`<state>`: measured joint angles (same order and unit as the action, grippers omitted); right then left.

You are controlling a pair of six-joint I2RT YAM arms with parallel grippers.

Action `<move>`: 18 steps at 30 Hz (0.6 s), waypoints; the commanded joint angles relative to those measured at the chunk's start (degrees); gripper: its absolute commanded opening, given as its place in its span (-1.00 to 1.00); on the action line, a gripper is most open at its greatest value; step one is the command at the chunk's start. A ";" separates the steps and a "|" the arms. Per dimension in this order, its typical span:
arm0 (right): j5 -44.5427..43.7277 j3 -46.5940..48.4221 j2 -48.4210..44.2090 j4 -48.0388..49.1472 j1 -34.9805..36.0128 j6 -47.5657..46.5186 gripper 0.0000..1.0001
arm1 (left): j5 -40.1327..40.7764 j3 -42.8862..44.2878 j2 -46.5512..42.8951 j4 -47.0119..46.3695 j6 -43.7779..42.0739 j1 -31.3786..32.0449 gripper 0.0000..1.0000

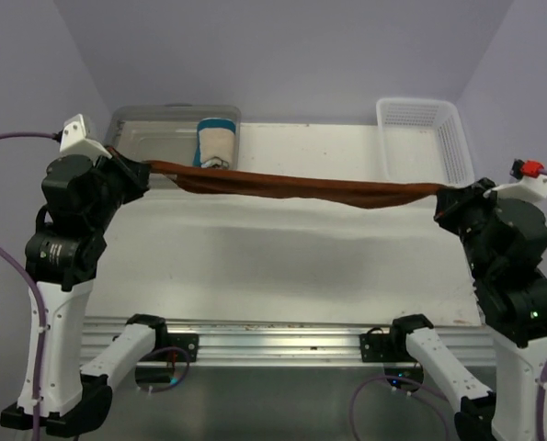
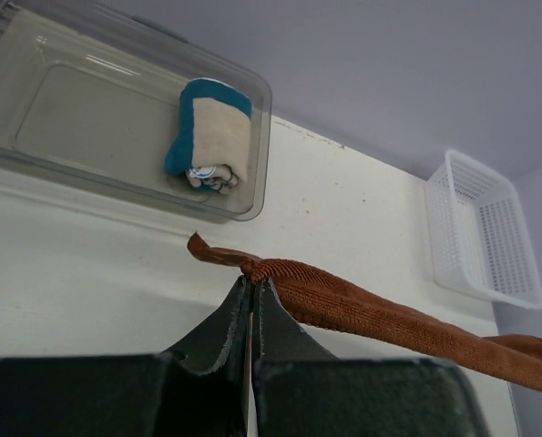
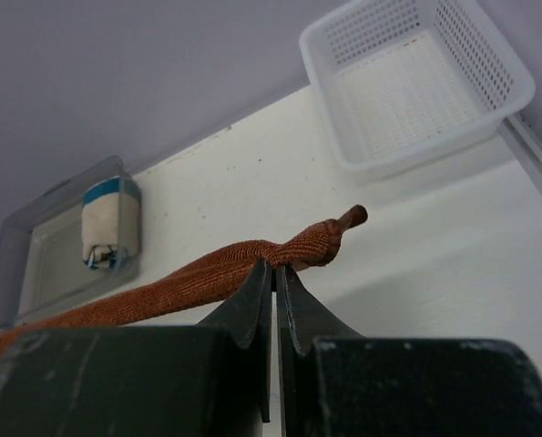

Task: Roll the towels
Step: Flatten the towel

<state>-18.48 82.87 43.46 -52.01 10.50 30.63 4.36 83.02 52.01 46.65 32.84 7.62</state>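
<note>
White tabletop: matte, lightly speckled and scuffed, with a ribbed metal rail along its near edge.
Pale lilac walls: plain, closing the table in at the left, back and right.
Left gripper: raised over the table's left side, dark fingers pressed together on one bunched end of the rust-brown cloth towel; a short tip pokes out past them.
Clear rectangular plastic bin: at the back left of the table.
Cream towel with blue edges: inside the bin at its right end, already rolled into a short bundle, with blue print showing at its near end.
Rust-brown cloth towel: gathered into a long, narrow rope of ribbed weave, strung in the air between the two grippers, sagging a little in the middle, off the table.
White mesh plastic basket: at the back right corner.
Right gripper: held over the table's right side, fingers clamped on the towel's other end, a small twisted tip sticking out beyond them.
</note>
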 commanded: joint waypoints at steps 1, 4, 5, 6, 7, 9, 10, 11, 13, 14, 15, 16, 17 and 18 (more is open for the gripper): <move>-1.21 4.65 -2.32 -8.36 -0.13 -2.07 -1.00 | 1.87 4.68 -1.82 5.72 -2.16 -0.50 -1.00; -2.52 7.29 -5.05 -12.67 -0.22 -2.59 -1.00 | 3.63 9.25 -4.27 10.55 -2.87 -0.50 -1.00; -2.70 7.91 -5.75 -13.81 -0.22 -2.60 -1.00 | 4.16 11.44 -4.54 12.83 -2.96 -0.50 -1.00; -3.14 8.53 -7.24 -15.91 -0.13 -2.51 -1.00 | 4.69 12.42 -4.98 13.72 -3.04 -0.50 -1.00; -3.23 9.67 -7.86 -16.89 -0.13 -2.42 -1.00 | 4.95 13.03 -5.60 14.16 -2.52 -0.50 -1.00; -4.01 10.81 -8.83 -20.13 -0.22 -2.07 -1.00 | 5.13 12.78 -7.53 14.51 -1.90 0.73 -1.00; -4.28 11.69 -9.44 -21.19 -0.22 -1.89 -1.00 | 5.13 12.86 -7.88 15.04 -1.38 0.91 -1.00; -4.46 11.79 -9.71 -22.07 -0.22 -1.81 -1.00 | 5.22 12.87 -7.97 15.92 -1.29 0.91 -1.00; -4.46 10.05 -10.67 -23.31 -0.22 -0.84 -1.00 | 7.23 12.34 -7.80 17.76 -0.77 0.91 -1.00; -3.85 8.38 -11.11 -23.05 -0.22 -0.49 -1.00 | 8.55 11.82 -6.41 21.51 -0.24 0.91 -1.00; -3.41 6.45 -11.38 -22.18 -0.13 0.47 -1.00 | 11.00 11.20 -5.70 23.38 0.29 0.91 -1.00; -2.88 2.25 -11.64 -21.48 -0.13 1.18 -1.00 | 11.63 10.15 -4.99 24.53 1.51 0.91 -1.00; -1.75 -0.23 -11.91 -20.60 -0.13 1.62 -1.00 | 12.07 6.23 -4.90 24.54 1.96 0.91 -1.00; -1.39 -2.69 -12.00 -18.15 -0.13 2.75 -1.00 | 12.34 3.66 -5.16 23.58 2.49 0.91 -1.00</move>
<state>-16.05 86.65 30.55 -69.63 10.61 32.38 6.17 92.71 43.77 64.73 34.09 9.15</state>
